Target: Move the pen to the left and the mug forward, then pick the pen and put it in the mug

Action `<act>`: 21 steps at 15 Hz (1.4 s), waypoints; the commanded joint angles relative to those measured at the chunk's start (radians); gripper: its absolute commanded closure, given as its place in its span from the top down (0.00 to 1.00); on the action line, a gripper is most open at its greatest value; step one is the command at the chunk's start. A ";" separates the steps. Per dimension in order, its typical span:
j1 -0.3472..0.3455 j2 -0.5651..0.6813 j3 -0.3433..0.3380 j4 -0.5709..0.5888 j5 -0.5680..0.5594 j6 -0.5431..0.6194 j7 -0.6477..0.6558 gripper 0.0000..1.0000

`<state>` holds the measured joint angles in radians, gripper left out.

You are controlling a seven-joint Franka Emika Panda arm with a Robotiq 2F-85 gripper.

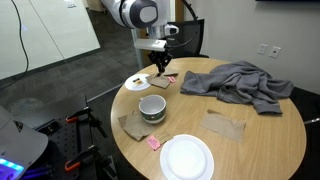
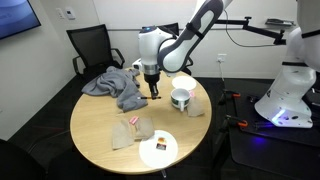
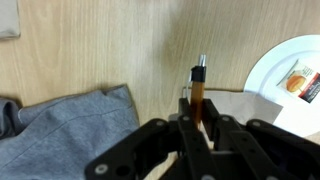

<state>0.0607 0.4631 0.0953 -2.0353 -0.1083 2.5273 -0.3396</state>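
The pen (image 3: 199, 85) is being pinched between the two fingers of the gripper (image 3: 199, 115), which are pressing together on its lower part. Its orange-red body and dark tip are projecting past them in the wrist view. I am seeing it over the wooden table (image 3: 110, 45), just beside the edge of a grey cloth (image 3: 70, 130) and above a tan napkin (image 3: 235, 100). Whether its tip is touching anything I cannot tell.

Containers: in an exterior view the mug (image 1: 152, 107) is standing upright near the table's middle, well apart from the pen and showing its white inside. The small saucer (image 3: 285, 60) is carrying an orange-and-white item (image 3: 298, 82). The large white plate (image 1: 187, 157) is lying at the table's near edge.

View differences: the wrist view and the second exterior view are resolving the pen and the grip on it. In the first exterior view the pen is too thin for me to make out. The mug and large plate are falling outside the wrist view. An exterior view is also showing a pink scrap (image 1: 154, 143) just beside the plate.
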 commanded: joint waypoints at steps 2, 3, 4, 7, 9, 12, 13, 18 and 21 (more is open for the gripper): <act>0.048 -0.015 -0.007 -0.069 -0.025 0.043 0.134 0.04; 0.065 -0.014 -0.012 -0.081 -0.032 0.045 0.171 0.04; 0.081 -0.013 -0.019 -0.092 -0.039 0.044 0.207 0.04; 0.145 0.005 -0.051 -0.099 -0.085 0.032 0.368 0.04; 0.174 0.016 -0.060 -0.105 -0.101 0.029 0.450 0.04; 0.233 0.042 -0.096 -0.111 -0.132 0.037 0.593 0.04; 0.245 0.051 -0.105 -0.116 -0.137 0.044 0.632 0.04; 0.278 0.108 -0.142 -0.126 -0.132 0.122 0.753 0.04; 0.274 0.149 -0.145 -0.125 -0.108 0.208 0.742 0.04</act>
<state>0.3232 0.5915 -0.0324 -2.1465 -0.2280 2.6599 0.3822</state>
